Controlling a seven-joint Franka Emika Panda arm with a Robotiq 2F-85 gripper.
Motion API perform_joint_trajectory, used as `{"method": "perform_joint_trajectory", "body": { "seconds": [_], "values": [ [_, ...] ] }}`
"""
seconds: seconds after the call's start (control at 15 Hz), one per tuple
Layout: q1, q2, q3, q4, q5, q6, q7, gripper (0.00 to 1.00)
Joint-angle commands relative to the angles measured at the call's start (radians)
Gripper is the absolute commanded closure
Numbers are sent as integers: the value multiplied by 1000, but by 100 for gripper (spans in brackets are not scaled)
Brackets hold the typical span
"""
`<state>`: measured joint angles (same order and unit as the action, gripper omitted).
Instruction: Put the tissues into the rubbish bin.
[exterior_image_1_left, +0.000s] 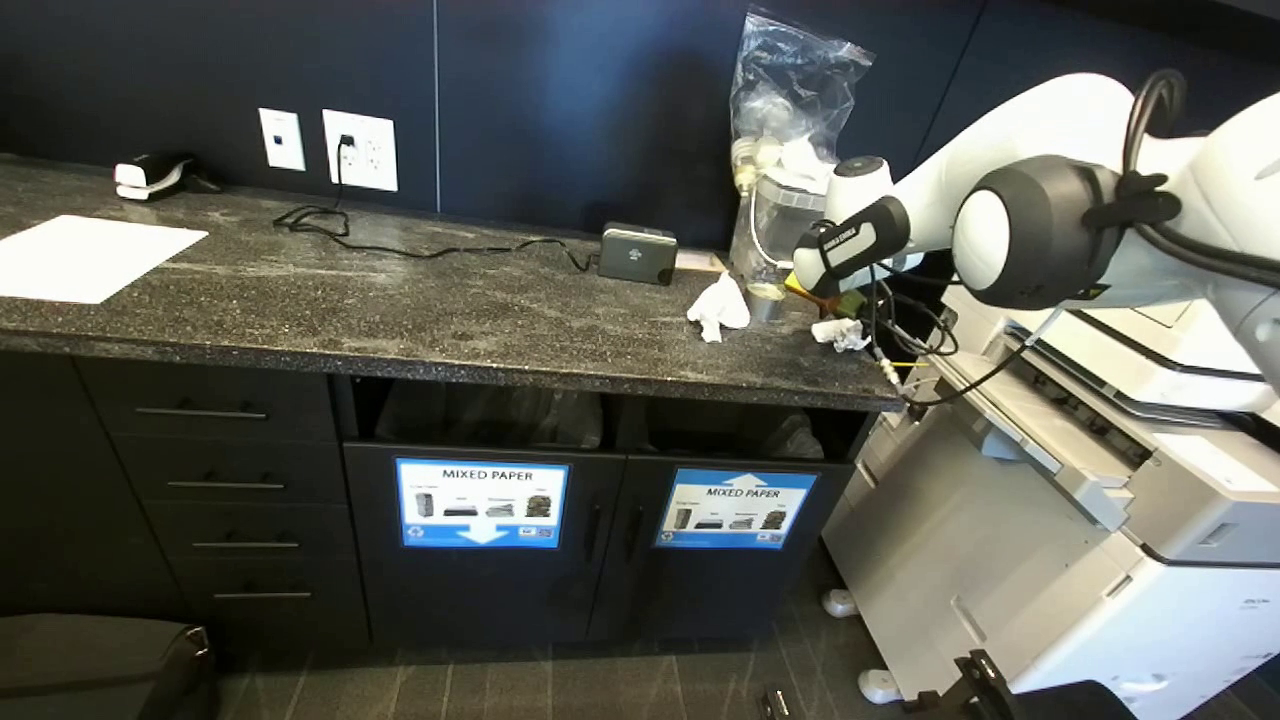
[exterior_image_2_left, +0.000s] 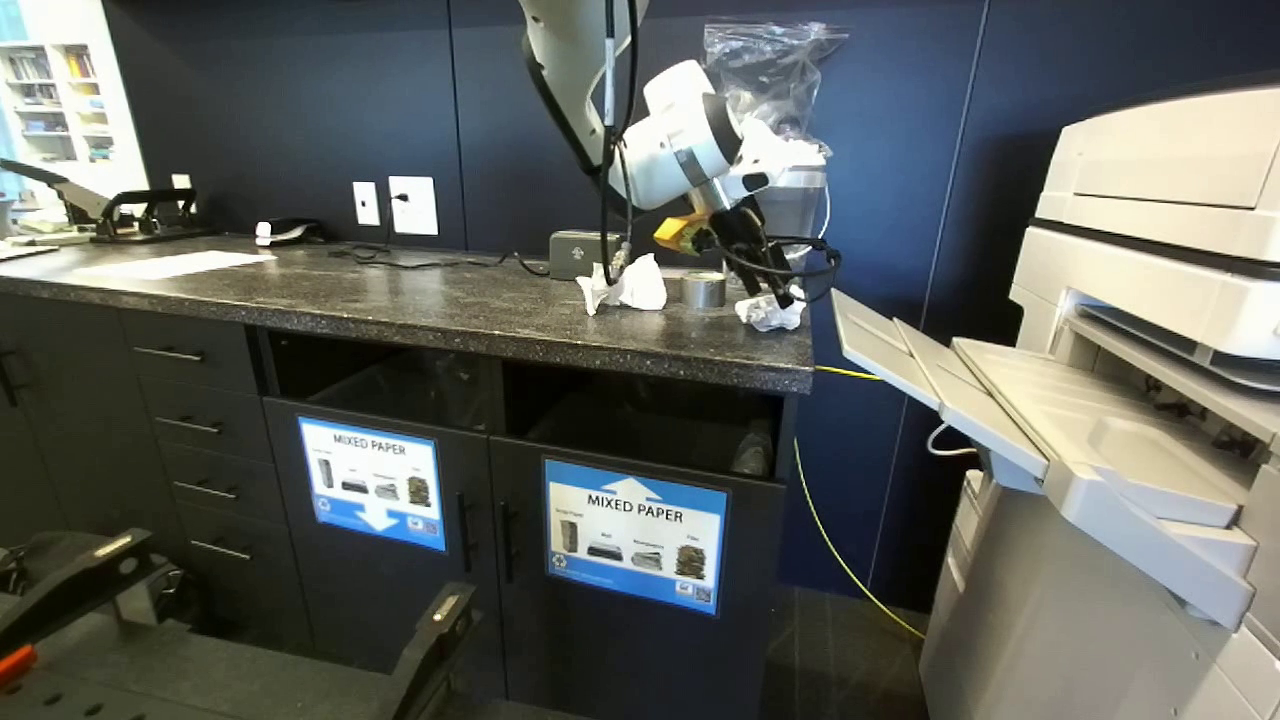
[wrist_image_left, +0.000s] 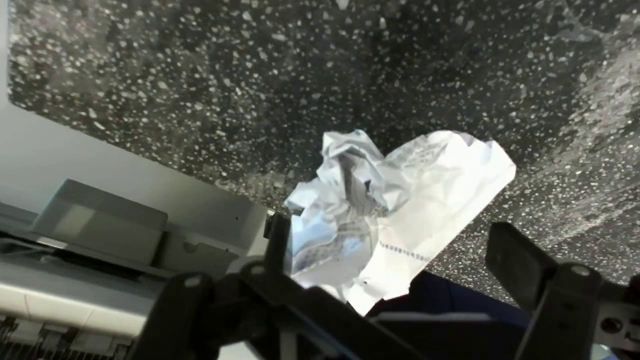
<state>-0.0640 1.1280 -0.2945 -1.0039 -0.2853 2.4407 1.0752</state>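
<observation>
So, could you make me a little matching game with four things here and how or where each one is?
Things:
1. Gripper
2. Sheet of paper
3. Grey cylinder
4. Plastic bag

How or where:
A. Between crumpled tissues
B. See-through
C. Open, jaws apart
D. Lying flat on the counter

Right pairs: 1-C; 2-D; 3-A; 4-B

I can see the white arm (exterior_image_1_left: 1030, 130) bent at a bulky, black-cased joint (exterior_image_1_left: 1060, 225), and in an exterior view the forearm (exterior_image_2_left: 570, 40) slopes steeply downward. The wrist (exterior_image_2_left: 665, 160) is canted over, so the dark gripper (wrist_image_left: 392, 240) points down on a slant rather than plumb. Its two fingers (wrist_image_left: 515, 265) stand spread wide, both black and blunt-tipped, facing each other across a broad gap.
</observation>
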Motion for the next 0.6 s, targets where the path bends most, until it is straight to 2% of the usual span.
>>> {"method": "perform_joint_trajectory", "body": {
  "seconds": [0.0,0.53],
  "values": [
    [-7,91,-34,136,43,-5,27,0],
    [-12,157,-61,228,46,-20,84,0]
  ]
}}
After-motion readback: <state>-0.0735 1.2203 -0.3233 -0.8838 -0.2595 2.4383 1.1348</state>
